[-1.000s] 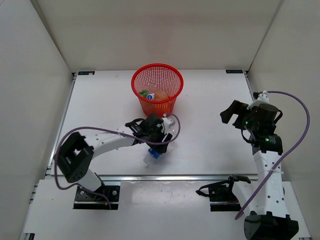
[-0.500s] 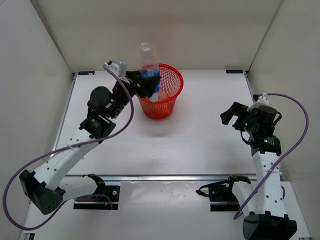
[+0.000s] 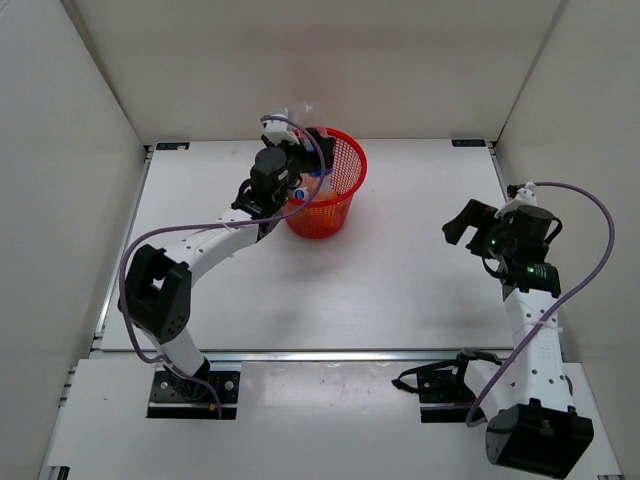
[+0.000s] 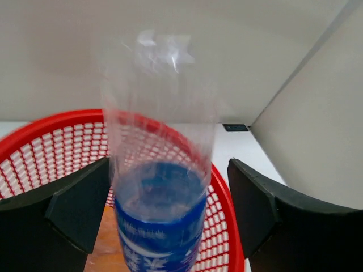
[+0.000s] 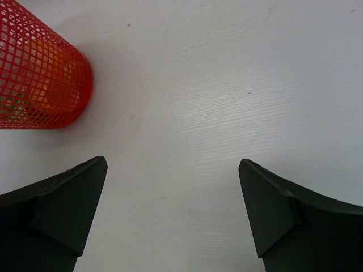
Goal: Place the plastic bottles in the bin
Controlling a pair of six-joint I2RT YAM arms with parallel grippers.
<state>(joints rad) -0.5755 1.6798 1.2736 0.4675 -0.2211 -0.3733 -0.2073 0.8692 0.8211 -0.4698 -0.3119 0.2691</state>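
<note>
White and black, the left arm [image 3: 215,245] stretches from the near-left corner of the counter [image 3: 400,270] towards the middle of its far edge, where the bin [image 3: 325,215] stands upright. The left jaws hang over the left part of the bin's rim. In the left wrist view they stand part-way apart with the clear bottle with the blue label [image 4: 161,215] between them. The left finger is just at the bottle's side, and a gap shows between the bottle and the right finger, so the jaws are not clamped on it. The bottle's labelled end points down into the bin and its clear end, which is blurred, stands above the rim. Through the red mesh the right wrist view shows an orange-filled bottle [image 5: 54,62] and a patch of green [image 5: 14,102] lying inside the bin. Near the counter's right edge the right arm [image 3: 520,255] rises well apart from the bin. The right jaws are spread wide above bare counter, with nothing between them.
</note>
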